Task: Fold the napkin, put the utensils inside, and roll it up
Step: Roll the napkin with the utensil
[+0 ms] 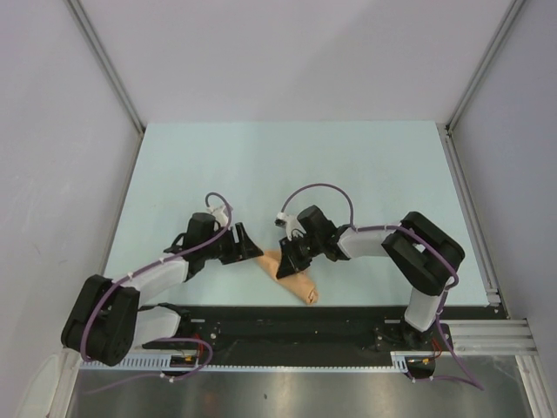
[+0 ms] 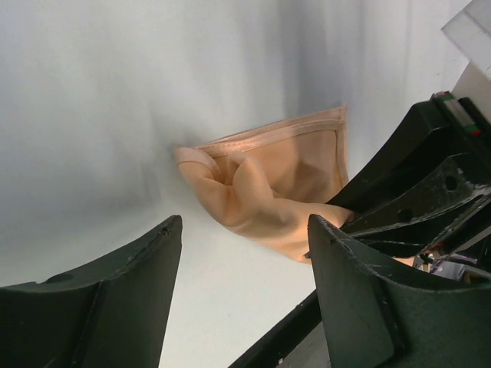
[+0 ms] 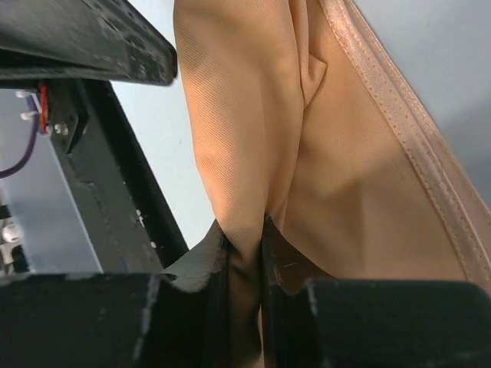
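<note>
Left arm (image 1: 148,279) reaches in from the napkin's left. Left gripper (image 1: 251,250) sits just left of the napkin's (image 1: 294,280) left end. In its wrist view both fingers (image 2: 115,291) are spread wide with nothing between them. The cloth lies ahead of the tips, and I can't tell whether they touch it.

The napkin is a peach-tan cloth, bunched into a narrow folded bundle on the pale green tabletop (image 1: 287,165). It runs diagonally, down and to the right, and its lower right end is near the black rail (image 1: 287,322) at the table's near edge. The stitched hem shows along its upper edge in the left wrist view, and there are soft wrinkles in the middle.

Right gripper (image 1: 285,259) is over the napkin's upper left part. In the right wrist view the jaws are clamped nearly together, with a vertical pleat of the fabric pinched between the pads (image 3: 219,268). The rest of the cloth fans away from the pinch, with the hem to its right.

Right arm (image 1: 418,252) bends in from the napkin's right, and a purple cable (image 1: 322,187) loops above it.
</note>
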`<action>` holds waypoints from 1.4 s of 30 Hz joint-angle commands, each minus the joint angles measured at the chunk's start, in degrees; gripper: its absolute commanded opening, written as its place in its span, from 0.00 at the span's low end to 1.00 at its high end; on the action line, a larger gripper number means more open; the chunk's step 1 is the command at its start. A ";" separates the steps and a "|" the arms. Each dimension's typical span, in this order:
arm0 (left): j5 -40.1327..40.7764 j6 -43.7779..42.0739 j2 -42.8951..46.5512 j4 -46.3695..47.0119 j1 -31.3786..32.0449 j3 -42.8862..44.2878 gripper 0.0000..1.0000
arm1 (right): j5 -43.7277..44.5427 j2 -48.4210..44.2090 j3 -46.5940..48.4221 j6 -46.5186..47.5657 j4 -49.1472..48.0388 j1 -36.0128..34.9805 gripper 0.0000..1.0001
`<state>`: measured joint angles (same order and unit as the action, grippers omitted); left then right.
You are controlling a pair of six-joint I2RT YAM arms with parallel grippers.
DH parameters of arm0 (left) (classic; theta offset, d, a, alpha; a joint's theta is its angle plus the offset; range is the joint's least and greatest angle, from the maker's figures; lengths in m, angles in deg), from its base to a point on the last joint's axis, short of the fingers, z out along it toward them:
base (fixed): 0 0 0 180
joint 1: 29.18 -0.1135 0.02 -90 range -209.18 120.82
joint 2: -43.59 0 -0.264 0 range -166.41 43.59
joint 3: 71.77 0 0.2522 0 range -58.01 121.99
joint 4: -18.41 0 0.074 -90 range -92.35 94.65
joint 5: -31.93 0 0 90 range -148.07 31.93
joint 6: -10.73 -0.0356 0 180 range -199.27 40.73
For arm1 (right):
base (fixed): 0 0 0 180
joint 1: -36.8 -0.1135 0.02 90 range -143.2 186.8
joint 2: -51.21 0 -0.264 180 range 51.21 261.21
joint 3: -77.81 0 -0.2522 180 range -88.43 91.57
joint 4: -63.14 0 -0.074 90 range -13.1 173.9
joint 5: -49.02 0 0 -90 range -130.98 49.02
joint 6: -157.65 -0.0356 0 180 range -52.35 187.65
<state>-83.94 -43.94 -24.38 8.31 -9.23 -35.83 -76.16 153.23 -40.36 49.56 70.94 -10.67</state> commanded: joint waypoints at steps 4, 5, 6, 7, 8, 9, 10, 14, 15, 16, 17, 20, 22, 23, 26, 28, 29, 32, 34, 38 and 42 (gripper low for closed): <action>-2.78 2.55 -3.22 8.02 0.01 -2.13 0.66 | -5.69 3.45 -0.96 -1.78 -1.78 1.06 0.05; -3.13 2.72 -4.27 9.07 0.09 -2.31 0.65 | -5.69 3.63 -0.96 -1.86 -1.78 1.06 0.05; -3.22 2.90 -4.72 9.78 0.27 -2.31 0.65 | -5.78 3.98 -0.88 -1.78 -1.95 1.14 0.05; -3.40 3.51 -5.24 10.48 0.71 -2.57 0.64 | -5.95 4.07 -0.96 -1.86 -1.95 1.14 0.05; -3.57 3.86 -6.47 11.79 0.88 -2.57 0.63 | -5.95 4.15 -0.88 -1.86 -2.04 1.14 0.05; -3.66 4.22 -7.00 12.50 1.84 -2.57 0.63 | -5.95 4.24 -0.96 -1.78 -1.96 1.23 0.06; -3.75 4.83 -7.62 13.21 2.29 -2.49 0.62 | -5.95 4.16 -0.88 -1.78 -1.95 1.32 0.06; -3.75 6.24 -10.34 16.20 4.84 -1.96 0.53 | -5.60 3.80 -0.79 -1.78 -1.78 1.85 0.11; -3.75 6.68 -11.30 16.55 5.36 -1.96 0.51 | -5.52 3.72 -0.70 -1.78 -1.69 1.93 0.12; -3.93 6.85 -11.57 17.16 5.54 -1.96 0.45 | -5.43 3.37 -0.79 -1.69 -1.60 2.02 0.13; -4.10 6.94 -11.84 17.43 5.63 -1.96 0.41 | -5.34 3.28 -0.62 -1.69 -1.34 2.11 0.17; -3.84 6.42 -12.72 16.30 5.81 -1.26 0.21 | -4.46 1.53 0.17 -0.99 0.49 2.20 0.31; -3.66 5.54 -13.33 14.28 5.72 -0.20 0.11 | -2.71 -0.14 1.40 0.42 2.52 2.20 0.43; -3.58 5.10 -13.42 13.66 5.81 0.15 0.10 | -2.01 -2.33 1.93 1.20 5.05 2.20 0.48; -3.66 3.35 -14.04 11.11 5.81 1.82 0.09 | 2.73 -7.51 4.13 3.58 10.50 1.76 0.59; -3.84 2.46 -14.56 9.71 5.81 2.87 0.07 | 9.23 -10.60 5.18 5.77 12.54 0.36 0.62; -3.84 2.20 -14.65 9.26 5.72 3.14 0.06 | 14.91 -13.31 5.45 6.65 13.94 -1.65 0.64; -4.10 1.58 -15.18 8.12 5.81 4.10 0.05 | 28.08 -16.23 5.80 9.55 15.53 -6.14 0.65; -4.10 1.06 -15.62 7.07 5.72 4.81 0.05 | 33.92 -17.64 5.63 11.05 15.62 -11.32 0.66; -4.28 0.18 -16.50 5.83 5.72 5.77 0.05 | 45.17 -16.15 5.63 14.21 15.19 -17.74 0.67; -4.37 0.18 -16.59 5.48 5.72 6.13 0.04 | 48.97 -12.55 6.50 15.54 15.27 -21.00 0.67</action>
<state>-88.16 -40.40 -40.27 16.04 -4.16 -30.98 -38.00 137.89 -35.62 61.69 84.84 -30.03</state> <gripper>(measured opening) 0.133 0.673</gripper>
